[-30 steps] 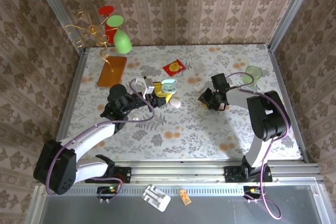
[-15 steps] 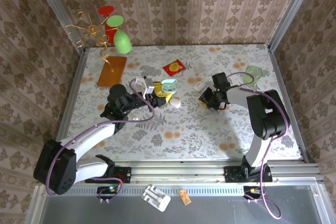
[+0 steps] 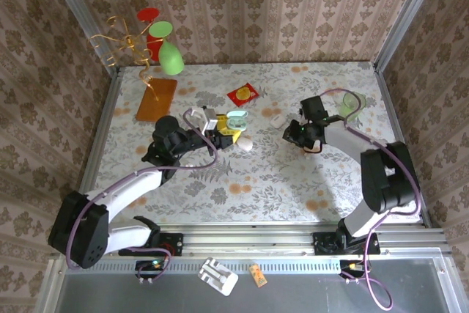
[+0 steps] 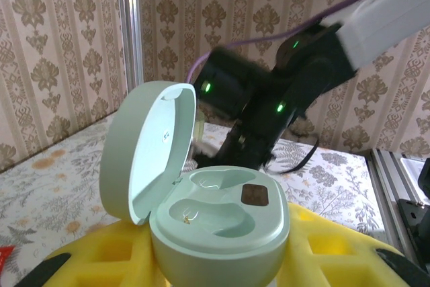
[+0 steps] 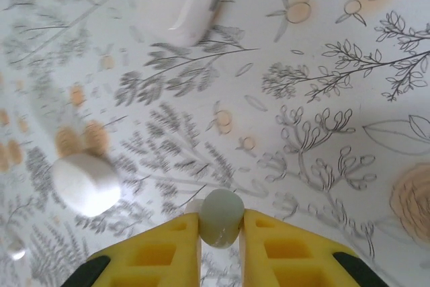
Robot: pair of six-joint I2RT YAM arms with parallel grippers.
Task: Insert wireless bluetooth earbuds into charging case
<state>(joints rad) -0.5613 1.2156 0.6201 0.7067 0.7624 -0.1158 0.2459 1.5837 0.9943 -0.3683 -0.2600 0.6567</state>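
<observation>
You're looking at the left arm (image 3: 124,190) and right arm (image 3: 381,174): white tube links, black joint housings, black bases. A purple cable (image 3: 212,150) is running along each. Green LEDs (image 4: 207,88) are glowing on the right arm's wrist joints. Fingers (image 5: 151,260) are showing yellow, with rectangular pockets moulded in.

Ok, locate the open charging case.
In the top view the charging case sits left of centre, between the left gripper's yellow fingers, near the red packet.

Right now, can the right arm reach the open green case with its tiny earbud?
Probably yes. The right gripper pinches an earbud, the left gripper holds the green case lid-open, and nothing tall stands between them.
</observation>
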